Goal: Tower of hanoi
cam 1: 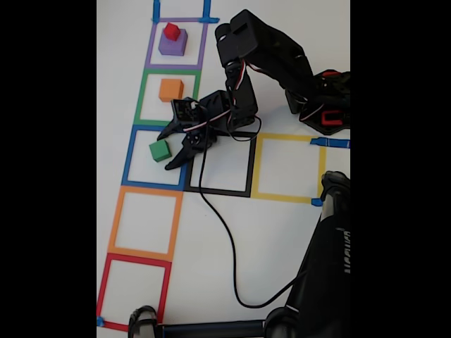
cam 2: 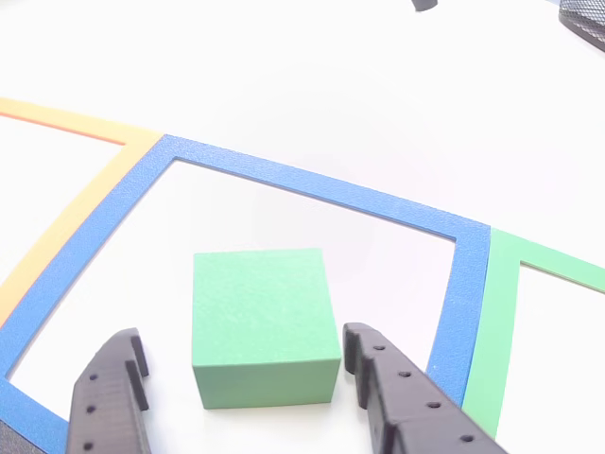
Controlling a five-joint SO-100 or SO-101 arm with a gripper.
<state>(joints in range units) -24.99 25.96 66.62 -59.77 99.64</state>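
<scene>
Green cube (cam 2: 265,322) sits on the desk (cam 2: 312,85) inside the blue square (cam 2: 312,184), right between my fingers (cam 2: 392,388); my hand (cam 2: 241,364) is spread wide around it, not yet touching.

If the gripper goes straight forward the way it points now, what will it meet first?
Most likely the green cube. The gripper is open with a finger on each side of the cube, inside the blue tape square. How far apart they are is unclear.

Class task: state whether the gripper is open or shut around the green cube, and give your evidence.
Open. In the other view, the gripper has a finger on each side of the green cube, with white gaps between.
</scene>
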